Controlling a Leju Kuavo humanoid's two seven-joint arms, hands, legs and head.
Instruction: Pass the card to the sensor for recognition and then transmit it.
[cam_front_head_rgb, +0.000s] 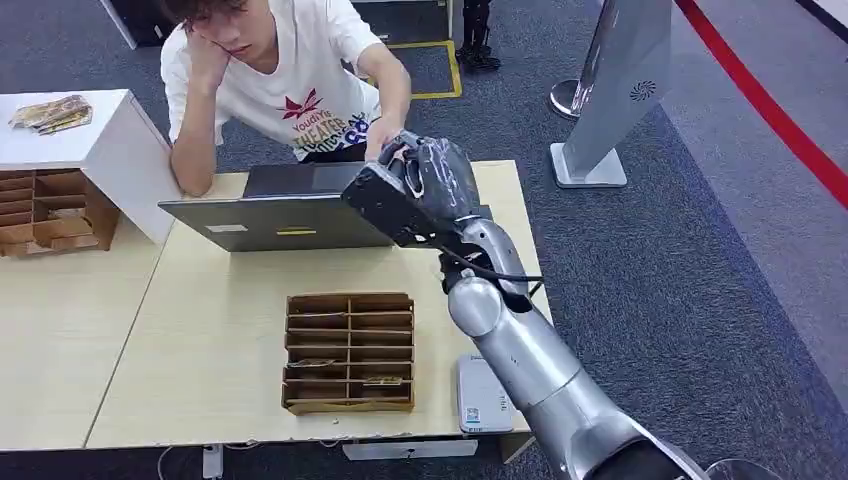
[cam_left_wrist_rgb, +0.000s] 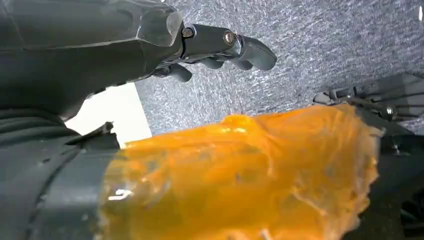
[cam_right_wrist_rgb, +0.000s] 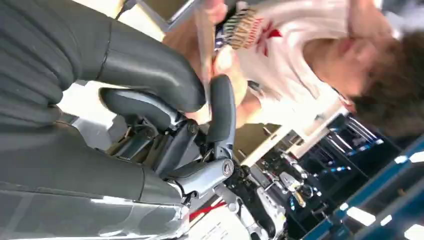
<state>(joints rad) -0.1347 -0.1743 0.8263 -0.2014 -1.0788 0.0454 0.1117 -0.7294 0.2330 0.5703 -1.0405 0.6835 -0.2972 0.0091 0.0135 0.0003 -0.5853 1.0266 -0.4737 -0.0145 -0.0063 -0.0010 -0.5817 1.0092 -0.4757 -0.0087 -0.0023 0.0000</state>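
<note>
- The right hand (cam_front_head_rgb: 420, 180) is raised above the far edge of the table (cam_front_head_rgb: 200, 330), just right of centre in the upper half of the head view. Its dark fingers curl forward.
- In the right wrist view this hand (cam_right_wrist_rgb: 165, 115) pinches a thin tan card (cam_right_wrist_rgb: 203, 60), seen edge-on, between the thick thumb and a dark finger (cam_right_wrist_rgb: 222, 107).
- In the head view the card itself is hidden behind the hand, so I cannot make it out there.
- A person (cam_front_head_rgb: 290, 70) in a white printed shirt sits behind the table at the upper left of centre. One arm props up their head. The other hand (cam_front_head_rgb: 388, 150) reaches to touch the robot's raised right hand.
- An open grey laptop (cam_front_head_rgb: 280, 215) stands in front of the person, its lid just left of the right hand.
- A wooden slotted organiser (cam_front_head_rgb: 350, 350) lies at lower centre of the table. A white device (cam_front_head_rgb: 483, 395) lies beside it on the right, next to the silver forearm.
- The left hand (cam_left_wrist_rgb: 150, 45) hangs over grey carpet with its fingers (cam_left_wrist_rgb: 250, 50) loosely extended and nothing between them. A blurred orange mass fills the lower part of that view.
</note>
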